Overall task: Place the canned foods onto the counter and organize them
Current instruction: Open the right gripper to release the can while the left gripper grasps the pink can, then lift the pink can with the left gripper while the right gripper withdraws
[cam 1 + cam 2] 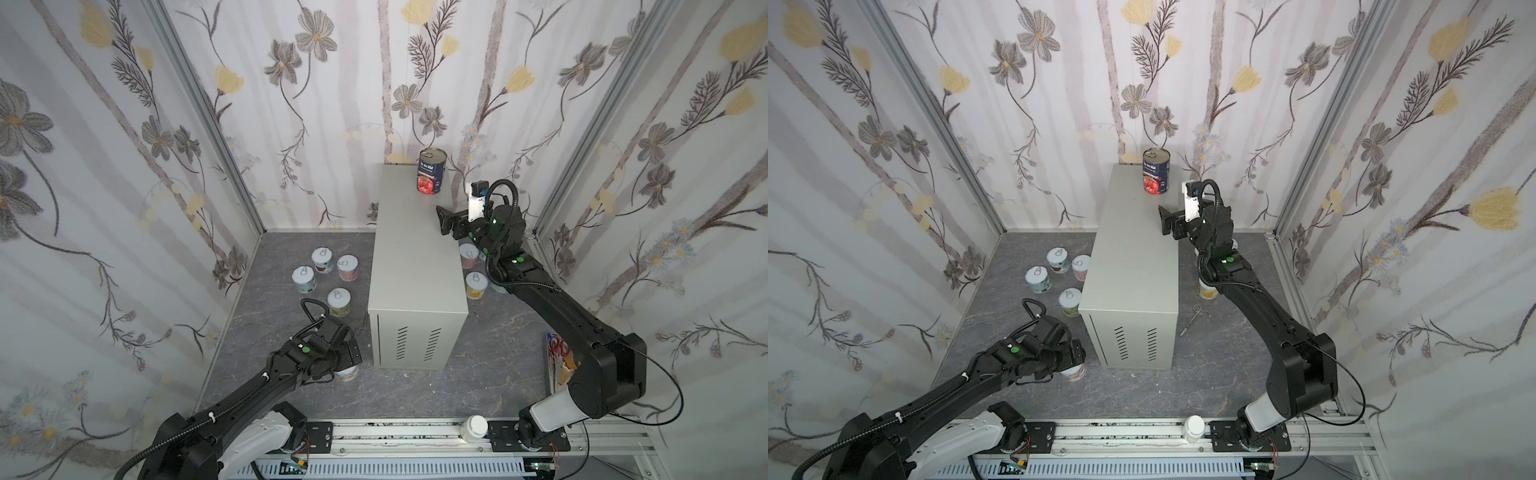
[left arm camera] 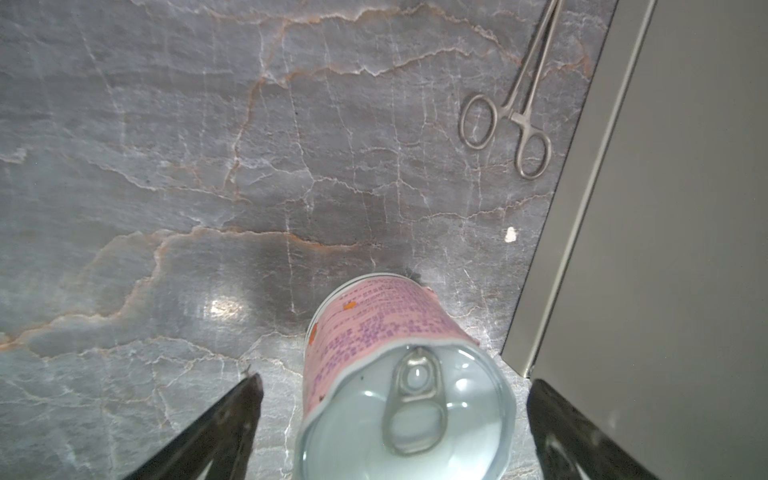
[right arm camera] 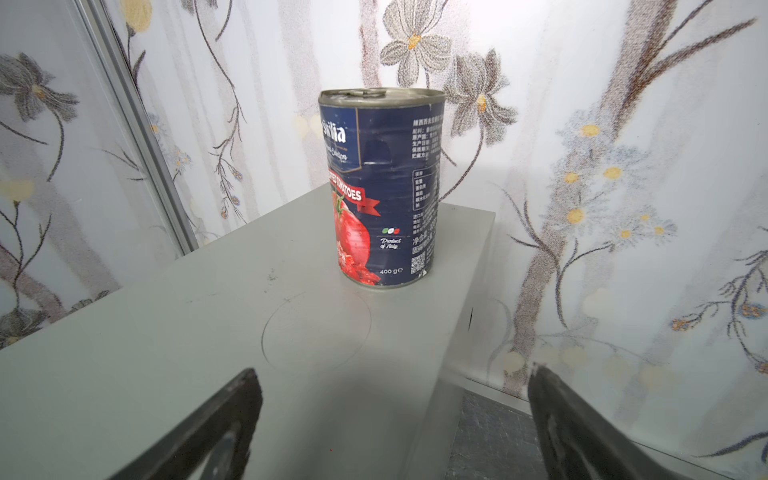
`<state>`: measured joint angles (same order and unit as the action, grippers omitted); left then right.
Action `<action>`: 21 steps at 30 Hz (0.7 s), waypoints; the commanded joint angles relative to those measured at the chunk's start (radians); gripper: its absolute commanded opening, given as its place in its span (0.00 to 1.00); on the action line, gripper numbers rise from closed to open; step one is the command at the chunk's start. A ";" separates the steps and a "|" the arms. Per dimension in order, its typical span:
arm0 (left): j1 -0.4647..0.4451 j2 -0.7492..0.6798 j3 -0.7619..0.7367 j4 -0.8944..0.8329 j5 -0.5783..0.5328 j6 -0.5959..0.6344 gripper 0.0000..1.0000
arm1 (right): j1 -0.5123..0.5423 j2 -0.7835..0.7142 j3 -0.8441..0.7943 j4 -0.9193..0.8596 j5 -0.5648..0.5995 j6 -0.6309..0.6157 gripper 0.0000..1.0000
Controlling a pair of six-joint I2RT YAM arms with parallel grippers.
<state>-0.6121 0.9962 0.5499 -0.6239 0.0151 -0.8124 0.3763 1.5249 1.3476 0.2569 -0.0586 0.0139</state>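
The chief risk lies at the left gripper [image 2: 395, 380]. Its jaws are spread wide around the pink can [image 2: 374, 324], nothing is gripped yet, and the can is set nearer one finger than the other. If the jaws were closed from here, the can would probably be shoved sideways or tipped on the floor [image 2: 166, 166] before being clamped. The counter [image 1: 415, 257] stands close beside it, so a finger could be caught against the metal wall. On the lift, the counter's front edge would have to be cleared, or the can could be knocked from the grip.

A second hazard is posed at the far right corner of the counter's top, where the tomato can [image 3: 382, 187] is stood upright close to the right edge. The right gripper [image 3: 392, 374] is held open and empty just short of it — a careless sweep could send the can over that edge.

The left arm is reached low toward the floor's near edge, with the wrist bent down over the pink can. The right arm is raised along the counter's right side, its gripper laid over the right edge and pointed at the far corner. Four short cans [image 1: 304, 278] are seen on the floor by the counter's left side, and at least two more [image 1: 476, 284] by its right.
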 commanded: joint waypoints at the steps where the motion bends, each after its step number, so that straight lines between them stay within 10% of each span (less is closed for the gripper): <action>1: -0.011 0.015 0.001 0.011 -0.036 -0.025 1.00 | -0.009 -0.024 -0.029 0.012 0.019 -0.012 1.00; 21: -0.096 0.105 -0.015 0.005 -0.147 -0.103 0.86 | -0.061 -0.057 -0.110 0.068 0.032 0.012 1.00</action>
<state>-0.7078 1.1042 0.5446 -0.6067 -0.0910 -0.8833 0.3256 1.4662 1.2484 0.3447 -0.0383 0.0311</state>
